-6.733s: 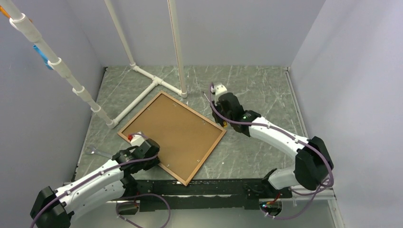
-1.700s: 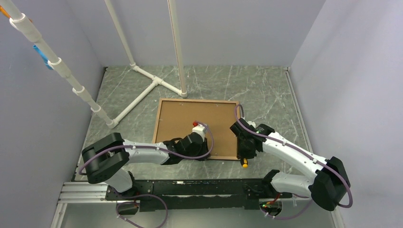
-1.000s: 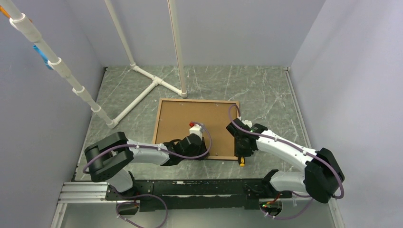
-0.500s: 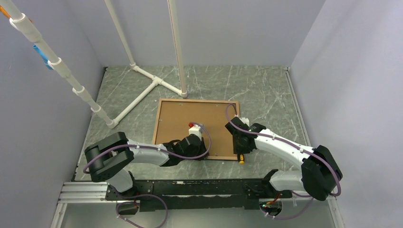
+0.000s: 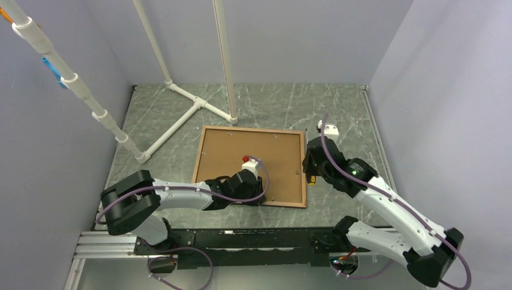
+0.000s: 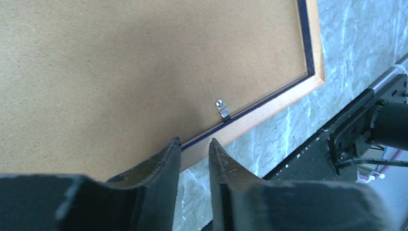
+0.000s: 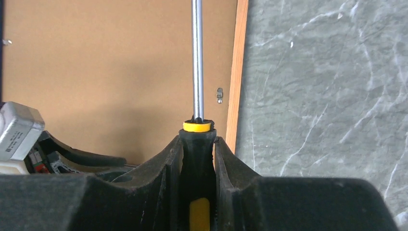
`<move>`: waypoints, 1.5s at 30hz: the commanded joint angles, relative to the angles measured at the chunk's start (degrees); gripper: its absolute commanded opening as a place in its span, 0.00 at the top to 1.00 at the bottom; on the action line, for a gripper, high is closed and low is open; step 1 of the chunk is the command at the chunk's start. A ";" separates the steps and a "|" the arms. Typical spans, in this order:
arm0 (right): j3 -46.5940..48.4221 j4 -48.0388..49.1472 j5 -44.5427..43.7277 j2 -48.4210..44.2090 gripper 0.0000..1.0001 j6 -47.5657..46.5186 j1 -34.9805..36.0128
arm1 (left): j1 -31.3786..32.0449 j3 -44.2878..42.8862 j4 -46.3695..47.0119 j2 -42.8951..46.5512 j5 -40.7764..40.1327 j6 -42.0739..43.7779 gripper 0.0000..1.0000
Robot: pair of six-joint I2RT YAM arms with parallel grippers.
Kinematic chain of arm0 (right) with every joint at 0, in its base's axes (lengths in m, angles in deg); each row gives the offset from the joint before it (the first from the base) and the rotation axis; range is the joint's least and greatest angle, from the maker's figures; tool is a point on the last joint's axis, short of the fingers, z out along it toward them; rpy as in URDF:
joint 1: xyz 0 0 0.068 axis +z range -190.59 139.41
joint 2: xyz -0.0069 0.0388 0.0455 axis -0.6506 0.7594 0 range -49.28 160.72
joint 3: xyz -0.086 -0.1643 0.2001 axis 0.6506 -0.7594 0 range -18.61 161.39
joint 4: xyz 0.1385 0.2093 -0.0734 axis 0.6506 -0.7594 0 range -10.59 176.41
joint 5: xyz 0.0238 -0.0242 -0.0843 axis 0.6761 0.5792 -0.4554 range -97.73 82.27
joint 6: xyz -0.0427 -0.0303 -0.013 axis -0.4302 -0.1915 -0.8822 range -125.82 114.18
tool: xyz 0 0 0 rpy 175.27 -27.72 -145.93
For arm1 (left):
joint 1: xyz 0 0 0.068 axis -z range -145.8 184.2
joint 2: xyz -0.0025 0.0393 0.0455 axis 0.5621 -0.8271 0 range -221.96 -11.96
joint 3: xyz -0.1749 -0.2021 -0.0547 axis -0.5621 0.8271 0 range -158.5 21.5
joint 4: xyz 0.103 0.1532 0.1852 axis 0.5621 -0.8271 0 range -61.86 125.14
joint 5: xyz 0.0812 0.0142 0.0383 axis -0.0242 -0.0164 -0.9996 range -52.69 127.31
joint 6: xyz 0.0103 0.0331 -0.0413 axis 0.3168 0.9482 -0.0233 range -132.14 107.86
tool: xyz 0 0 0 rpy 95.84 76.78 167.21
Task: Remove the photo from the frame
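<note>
walls (image 5: 290, 36): plain pale lavender-grey, three sides | tabletop (image 5: 344, 109): grey-green marble pattern, white veins | white pipe stand (image 5: 197, 103): far left, T-shaped foot on tabletop | light: even, soft

No words, numbers or signs could be read anywhere. The brown backing board (image 5: 229, 154) in the frame (image 5: 253, 128) was plain. The black and yellow screwdriver (image 7: 197, 144) showed no name or label.
</note>
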 commanded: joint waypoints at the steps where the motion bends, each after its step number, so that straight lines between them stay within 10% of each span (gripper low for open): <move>1: -0.83 -1.24 -2.54 -5.57 1.00 -0.90 -0.12 | 0.63 -2.85 -3.40 4.34 3.70 4.46 0.59; 11: -4.05 4.13 0.64 -14.06 1.00 -3.89 -0.28 | 1.64 -10.08 -19.16 8.98 12.87 31.82 0.26; 21: -5.88 4.63 1.90 -20.21 1.00 -4.77 -0.41 | 5.90 -18.07 -37.01 -1.32 -5.64 44.04 0.24; 32: -6.47 4.01 2.00 -22.73 1.00 -4.43 -0.41 | 5.82 -21.01 -37.95 -9.67 -7.14 46.79 0.29; 45: -6.99 4.71 1.56 -22.15 1.00 -4.83 -0.38 | 6.60 -21.89 -39.51 -11.68 -11.19 42.59 0.60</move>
